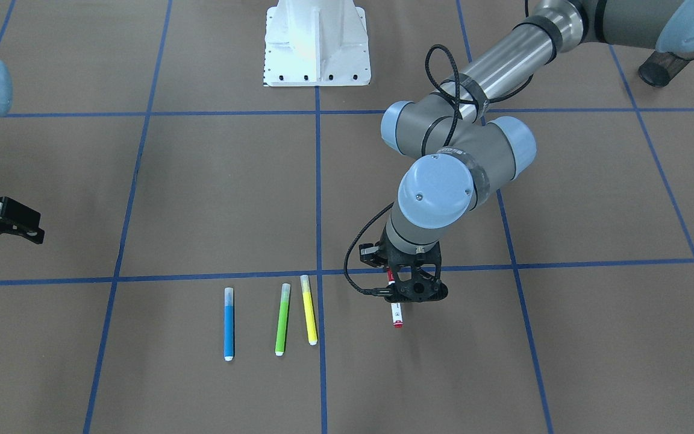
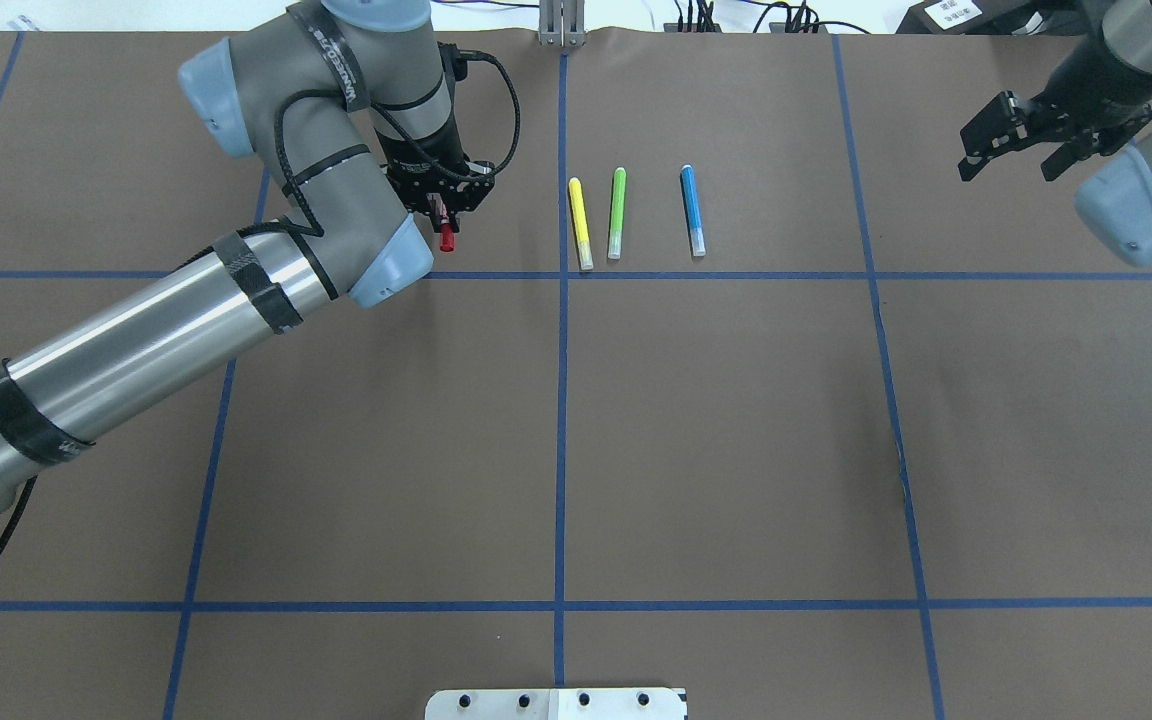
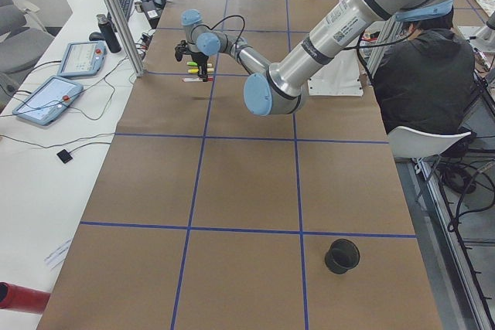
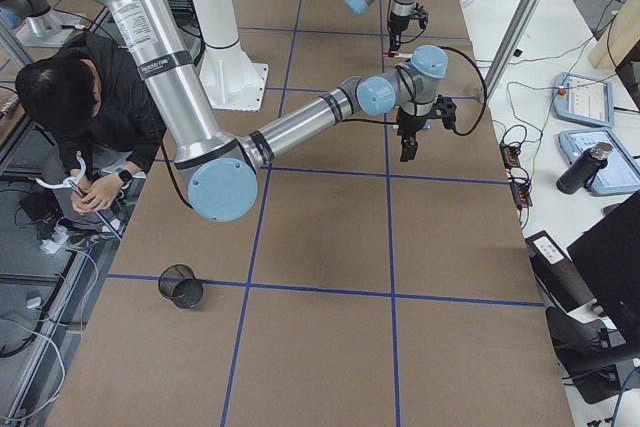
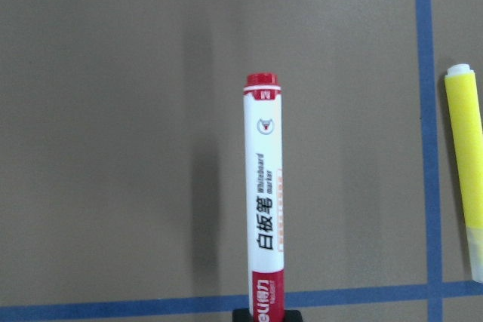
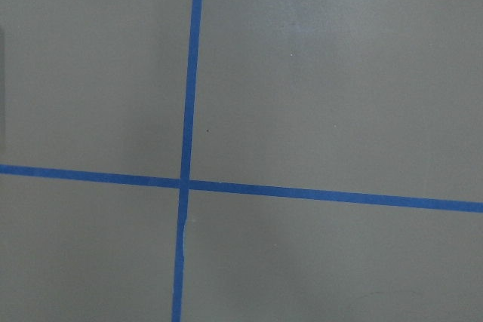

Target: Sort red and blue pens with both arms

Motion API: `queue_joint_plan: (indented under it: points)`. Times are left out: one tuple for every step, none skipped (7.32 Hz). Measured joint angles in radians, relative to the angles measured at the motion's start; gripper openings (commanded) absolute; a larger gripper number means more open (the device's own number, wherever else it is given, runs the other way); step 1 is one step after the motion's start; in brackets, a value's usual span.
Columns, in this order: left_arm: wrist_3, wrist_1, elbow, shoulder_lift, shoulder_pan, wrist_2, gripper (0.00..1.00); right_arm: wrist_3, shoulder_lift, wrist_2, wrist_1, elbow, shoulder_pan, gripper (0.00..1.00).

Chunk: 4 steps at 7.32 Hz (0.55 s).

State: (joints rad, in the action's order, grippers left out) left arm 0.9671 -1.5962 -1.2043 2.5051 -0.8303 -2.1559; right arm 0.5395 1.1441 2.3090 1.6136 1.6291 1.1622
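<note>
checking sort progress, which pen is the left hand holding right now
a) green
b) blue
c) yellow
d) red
d: the left hand is shut on the red pen, which sticks out of it in the left wrist view, while the blue pen lies well apart from it.

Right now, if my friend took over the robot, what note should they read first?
The left end effector is shut on the red marker, which seems lifted off the table.
The right end effector is open and empty, off to its own side.
The blue marker lies on the table beside the lime-green marker and the yellow marker, untouched.
Done: red marker picked up.
Left: put the red one in its place, then fetch and sort the blue one.
</note>
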Motion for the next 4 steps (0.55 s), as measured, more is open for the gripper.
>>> queue_joint_plan:
  points:
    - [-0.004,0.054,-0.061,-0.038,-0.039,-0.004,0.0,0.066,-0.037,-0.035,-0.11,-0.083,-0.027,0.95]
    - [-0.006,0.104,-0.128,-0.086,-0.075,-0.005,0.0,0.143,-0.081,-0.075,-0.205,-0.165,-0.058,0.95]
    - [-0.009,0.182,-0.184,-0.118,-0.105,-0.005,0.0,0.203,-0.125,-0.102,-0.257,-0.224,-0.086,0.95]
    - [-0.016,0.272,-0.235,-0.135,-0.14,-0.005,0.0,0.24,-0.166,-0.117,-0.278,-0.267,-0.11,0.95]
